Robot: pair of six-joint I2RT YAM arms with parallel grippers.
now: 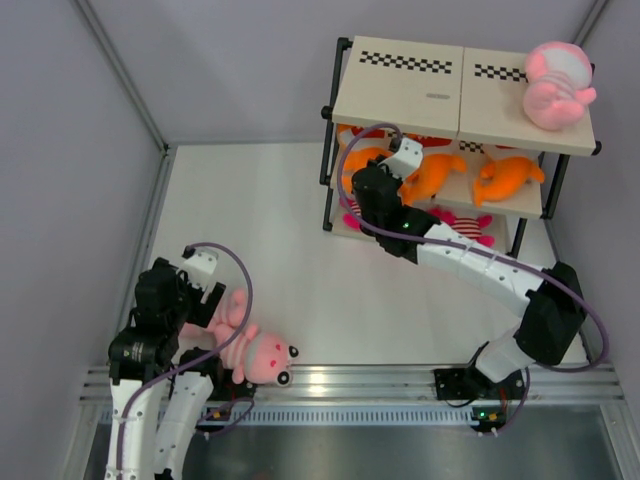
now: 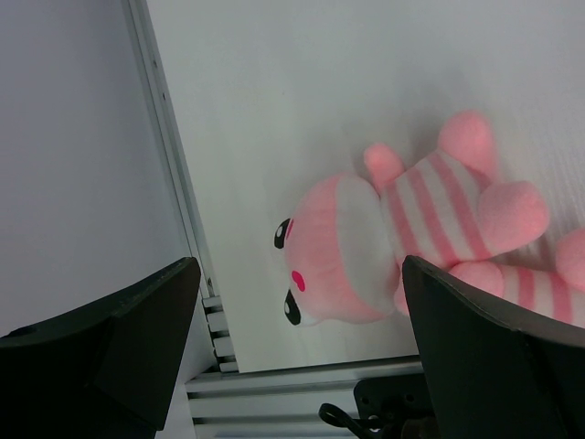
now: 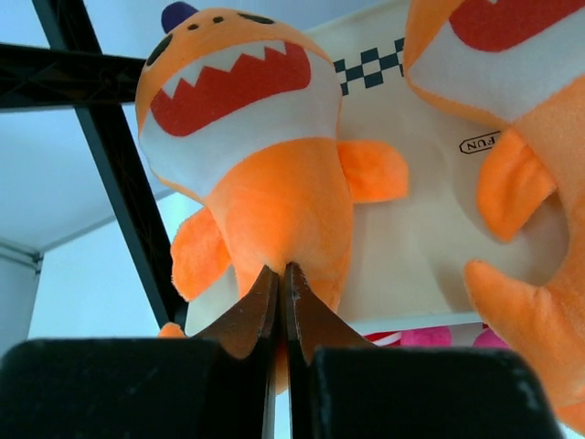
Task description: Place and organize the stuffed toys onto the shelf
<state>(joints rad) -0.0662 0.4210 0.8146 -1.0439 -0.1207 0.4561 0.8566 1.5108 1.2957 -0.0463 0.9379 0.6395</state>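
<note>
From above, the shelf (image 1: 400, 100) stands at the table's (image 1: 280, 230) far-right corner with orange sharks (image 1: 510, 175) on its middle board, and a pink striped doll (image 1: 250, 350) lies by the near-left corner. The left wrist view shows the left gripper (image 2: 300, 273) spread wide over that doll. In the right wrist view, the right gripper (image 3: 281, 273) is pressed together, seemingly pinching the nearer shark (image 3: 265, 174) by its tail end.

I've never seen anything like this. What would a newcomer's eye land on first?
First comes the grinning orange shark plush on the shelf's middle tier, its tail pinched in the right claw. Next is the pink striped doll lying on the table near the front edge, with the left claw open above it. Another pink doll lies at the right end of the top board.
</note>
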